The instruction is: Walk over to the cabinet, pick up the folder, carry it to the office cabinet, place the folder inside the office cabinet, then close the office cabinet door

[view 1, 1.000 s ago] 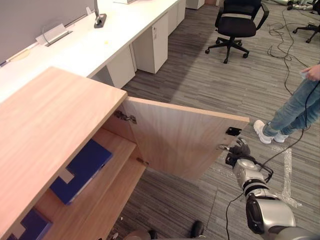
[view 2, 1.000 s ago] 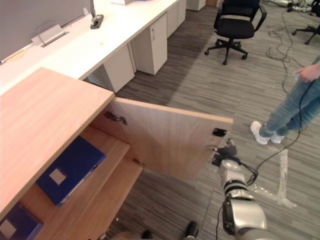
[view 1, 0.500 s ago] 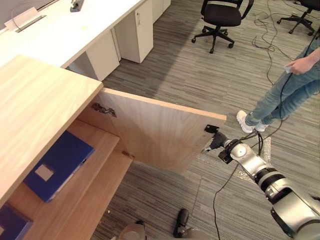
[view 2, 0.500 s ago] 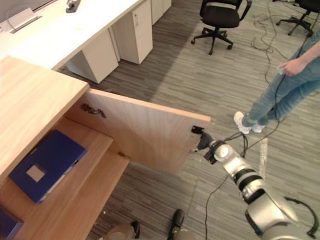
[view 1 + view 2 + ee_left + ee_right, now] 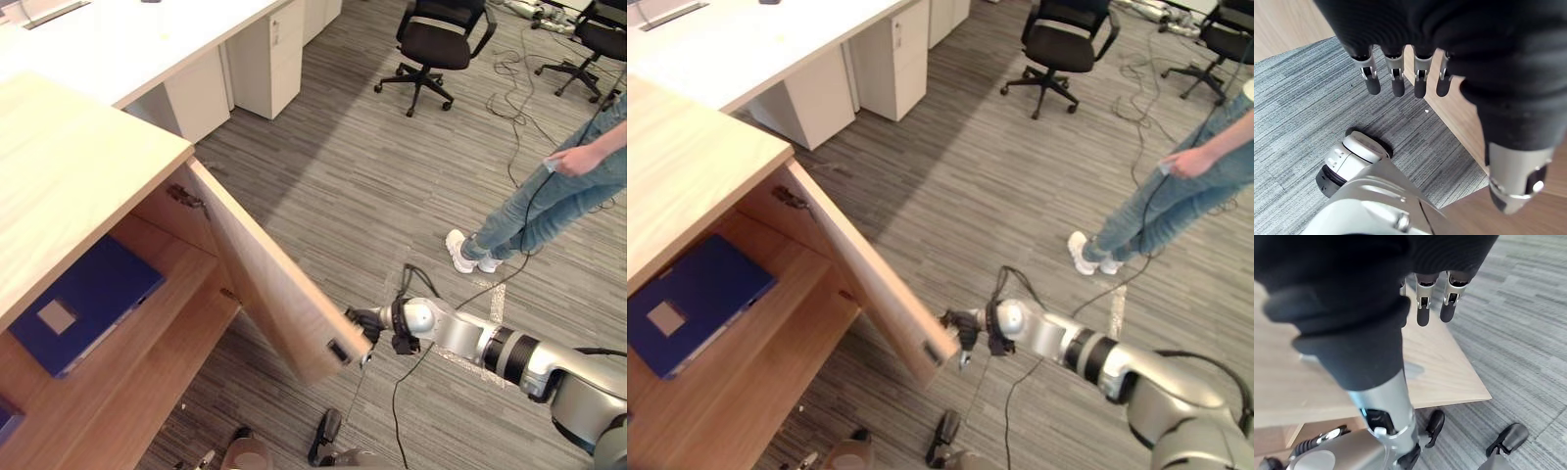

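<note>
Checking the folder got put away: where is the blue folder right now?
The blue folder lies flat on a shelf inside the office cabinet, at the left of the eye views, left of the half-open door.

Grey striped carpet covers the floor. A long white worktop runs along the left, with white drawer units beneath. Two black office chairs stand at the far side, with loose cables between. A person in jeans stands at the right.
</note>
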### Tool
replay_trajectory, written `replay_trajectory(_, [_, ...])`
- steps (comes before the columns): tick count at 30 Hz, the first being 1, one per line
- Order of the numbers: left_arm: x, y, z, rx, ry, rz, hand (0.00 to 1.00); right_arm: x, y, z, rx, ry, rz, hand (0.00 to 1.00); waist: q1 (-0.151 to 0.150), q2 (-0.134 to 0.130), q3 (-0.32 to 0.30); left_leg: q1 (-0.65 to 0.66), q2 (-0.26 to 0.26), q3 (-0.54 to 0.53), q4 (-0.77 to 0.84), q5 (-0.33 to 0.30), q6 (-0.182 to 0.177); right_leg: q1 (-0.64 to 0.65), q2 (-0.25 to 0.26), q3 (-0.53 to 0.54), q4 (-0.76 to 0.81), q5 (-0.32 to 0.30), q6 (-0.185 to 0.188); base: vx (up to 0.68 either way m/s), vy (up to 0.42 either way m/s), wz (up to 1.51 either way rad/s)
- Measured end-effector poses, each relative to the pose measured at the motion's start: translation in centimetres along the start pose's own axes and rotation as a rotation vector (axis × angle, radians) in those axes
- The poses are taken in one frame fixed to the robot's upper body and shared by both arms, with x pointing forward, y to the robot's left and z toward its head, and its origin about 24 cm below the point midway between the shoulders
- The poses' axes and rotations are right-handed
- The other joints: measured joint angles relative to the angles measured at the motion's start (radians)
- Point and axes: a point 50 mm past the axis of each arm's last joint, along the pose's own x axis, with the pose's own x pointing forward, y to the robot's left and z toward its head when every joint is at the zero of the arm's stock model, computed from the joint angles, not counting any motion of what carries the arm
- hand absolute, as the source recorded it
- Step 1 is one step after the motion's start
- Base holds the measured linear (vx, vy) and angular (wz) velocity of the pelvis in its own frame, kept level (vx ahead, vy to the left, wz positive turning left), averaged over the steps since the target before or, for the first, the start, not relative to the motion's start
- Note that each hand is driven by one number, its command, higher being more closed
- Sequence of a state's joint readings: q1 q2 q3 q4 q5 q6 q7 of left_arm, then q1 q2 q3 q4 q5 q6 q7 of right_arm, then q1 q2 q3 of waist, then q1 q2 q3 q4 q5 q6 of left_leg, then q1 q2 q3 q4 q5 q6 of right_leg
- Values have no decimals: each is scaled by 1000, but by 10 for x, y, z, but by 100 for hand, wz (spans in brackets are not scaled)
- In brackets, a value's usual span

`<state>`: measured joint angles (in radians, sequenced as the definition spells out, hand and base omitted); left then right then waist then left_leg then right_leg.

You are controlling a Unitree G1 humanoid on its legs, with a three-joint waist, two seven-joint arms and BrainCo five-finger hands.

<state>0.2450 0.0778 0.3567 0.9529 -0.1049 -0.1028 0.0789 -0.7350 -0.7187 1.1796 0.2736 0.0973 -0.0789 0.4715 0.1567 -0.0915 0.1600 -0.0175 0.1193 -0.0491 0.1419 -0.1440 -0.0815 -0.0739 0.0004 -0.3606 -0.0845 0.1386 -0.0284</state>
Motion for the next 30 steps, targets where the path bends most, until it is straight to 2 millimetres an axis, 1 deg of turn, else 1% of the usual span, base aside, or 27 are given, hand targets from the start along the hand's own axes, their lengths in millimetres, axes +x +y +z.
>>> replay_trajectory(3, [1,4,3,1,-8,8,0,7,8,4,45,-24,61,0,13,-26,-17,-3,-6,-14,-24,20,-1,-7,-7,-15,0,1,-1,60,56,14])
replay_trajectory(4, [2,6,4,5,-10,9,0,8,11,3,63,-20,82,0,20,-39,-26,-2,-8,-18,-32,27,0,-8,-10,-20,0,1,-1,39,45,12])
replay_trajectory(7, [3,10,7,12,-15,7,0,11,19,-6,103,24,127,0,33,-64,-42,-4,-16,-22,-34,35,2,-7,-18,-23,0,3,-3,23,68,7])
replay_trajectory(11, [3,10,9,16,-18,-5,0,14,34,-11,161,33,182,0,52,-73,-46,-8,-24,-28,-33,39,5,-8,-27,-27,-2,7,-3,-12,64,6])
replay_trajectory(14, [4,11,9,19,-16,-4,0,20,45,-9,204,23,227,0,54,-81,-46,-17,-26,-44,-31,41,4,-7,-30,-40,-5,9,-3,-13,41,12])
replay_trajectory(17, [4,12,11,21,-17,-2,0,28,56,-5,209,11,268,0,66,-98,-46,-19,-23,-49,-31,42,2,-7,-26,-45,-5,9,-3,12,17,4])
replay_trajectory(20, [5,12,14,23,-23,-2,0,35,59,3,212,-16,277,0,77,-107,-44,-23,-21,-53,-29,44,0,-7,-24,-48,-4,10,-6,44,28,3])
replay_trajectory(22, [6,11,16,22,-28,-5,0,40,59,7,214,-28,275,0,83,-107,-44,-27,-22,-59,-28,46,-2,-7,-25,-54,-3,10,-6,56,29,18])
replay_trajectory(24, [8,5,25,19,-49,-16,0,49,59,10,230,-31,246,0,88,-108,-42,-55,-24,-93,-16,51,-5,-9,-29,-94,0,9,-7,43,8,51])
replay_trajectory(25, [10,1,31,19,-64,-25,0,57,59,9,260,-27,215,0,100,-108,-39,-73,-25,-112,-6,52,-6,-9,-32,-123,0,6,-10,36,-3,65])
replay_trajectory(26, [11,-3,34,15,-73,-34,0,64,58,9,289,-19,166,0,114,-108,-35,-95,-25,-105,13,49,1,-8,-36,-152,1,1,-13,34,0,73])
replay_trajectory(27, [11,-5,36,11,-78,-36,0,69,56,9,314,-17,128,0,120,-108,-30,-114,-22,-70,34,37,43,-6,-42,-175,1,-5,-15,32,13,65])
replay_trajectory(28, [12,-6,38,10,-81,-35,0,73,55,10,327,-14,89,0,126,-109,-18,-127,-18,-17,59,23,109,2,-51,-193,2,-8,-15,26,19,55])
replay_trajectory(29, [12,-5,38,11,-80,-32,0,77,54,10,339,-7,55,0,128,-108,-8,-130,4,68,77,6,168,12,-61,-210,2,-11,-14,18,13,66])
replay_trajectory(30, [11,-5,36,13,-76,-30,0,80,57,6,363,8,22,0,126,-101,-3,-131,33,152,85,-1,198,27,-72,-242,2,-16,-8,44,12,104])
